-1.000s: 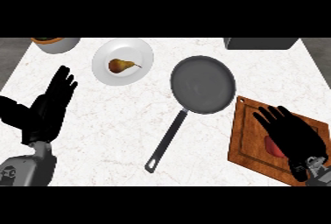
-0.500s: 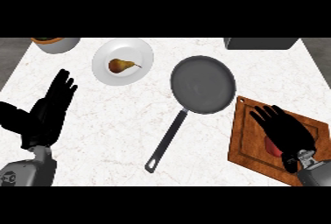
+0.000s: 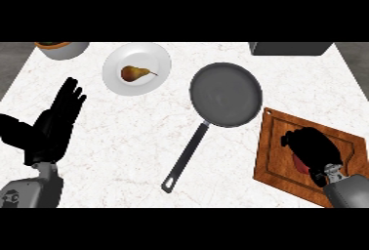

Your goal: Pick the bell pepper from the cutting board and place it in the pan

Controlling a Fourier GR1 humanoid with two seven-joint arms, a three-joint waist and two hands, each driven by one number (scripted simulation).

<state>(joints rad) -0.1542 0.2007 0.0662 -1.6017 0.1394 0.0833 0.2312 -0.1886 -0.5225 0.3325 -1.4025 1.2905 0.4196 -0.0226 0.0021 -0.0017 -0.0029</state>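
Note:
The red bell pepper [image 3: 299,163] lies on the wooden cutting board [image 3: 279,171] at the right, and only slivers of it show. My right hand [image 3: 314,146] sits on top of it with the fingers curled round it, hiding most of it. The dark grey pan [image 3: 225,94] rests up and to the left of the board, its long handle [image 3: 186,158] pointing toward the front. My left hand [image 3: 52,128] stays open at the left edge, fingers up, holding nothing.
A white plate [image 3: 137,57] carrying a pear [image 3: 134,73] stands at the back, left of the pan. A bowl [image 3: 63,48] is at the back left corner. A dark box [image 3: 290,48] is at the back right.
My right hand's fingers, spread over the board before, have curled down round the bell pepper. The left hand has barely shifted.

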